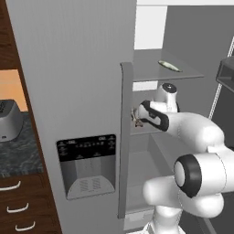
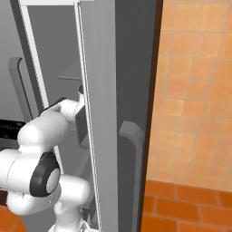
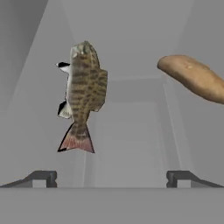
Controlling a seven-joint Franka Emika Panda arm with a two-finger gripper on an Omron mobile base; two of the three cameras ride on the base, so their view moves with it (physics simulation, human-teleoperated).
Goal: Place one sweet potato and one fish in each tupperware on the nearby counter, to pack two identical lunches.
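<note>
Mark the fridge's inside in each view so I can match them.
Left base view: fridge's inside at upper right, past the door edge.
Right base view: fridge's inside is a narrow strip at upper left.
Hand view: fridge's inside lies behind the fish and sweet potato.
Shared landmark: the white arm reaching in.

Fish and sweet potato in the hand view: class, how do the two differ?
The fish is mottled brown with a reddish tail and fins; the sweet potato is plain orange-brown. The fish runs up the picture, the sweet potato slants across it. Both are elongated and lie inside the grey fridge.
</note>
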